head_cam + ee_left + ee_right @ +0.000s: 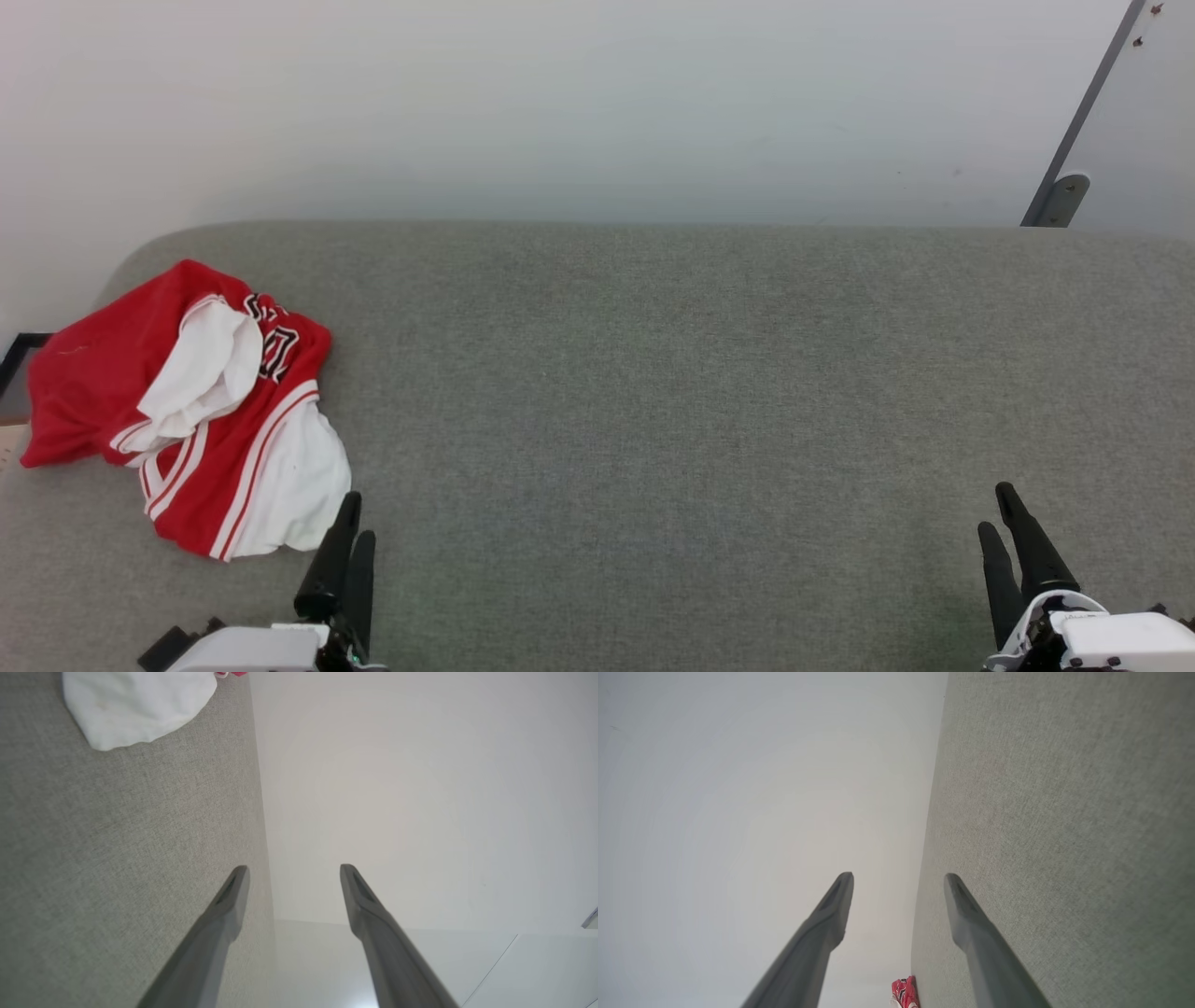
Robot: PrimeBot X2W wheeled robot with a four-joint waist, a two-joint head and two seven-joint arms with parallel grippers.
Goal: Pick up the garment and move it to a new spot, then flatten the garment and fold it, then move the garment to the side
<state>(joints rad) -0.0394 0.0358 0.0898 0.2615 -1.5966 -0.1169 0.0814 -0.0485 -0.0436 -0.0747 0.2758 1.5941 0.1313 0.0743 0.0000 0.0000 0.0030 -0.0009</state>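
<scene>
Grey cushion carrying the bunched garment, lettering half hiding in folds. Hovering with fingers apart: left gripper and right gripper.

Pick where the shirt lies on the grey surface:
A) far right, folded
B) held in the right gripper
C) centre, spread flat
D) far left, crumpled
D: the shirt sits bunched at the left end of the grey surface, near the left gripper, which holds nothing.

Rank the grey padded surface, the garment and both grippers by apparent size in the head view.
1. Grey padded surface.
2. Garment.
3. Left gripper and right gripper: they look alike and are both cut off by the bottom edge, so unranked.
</scene>
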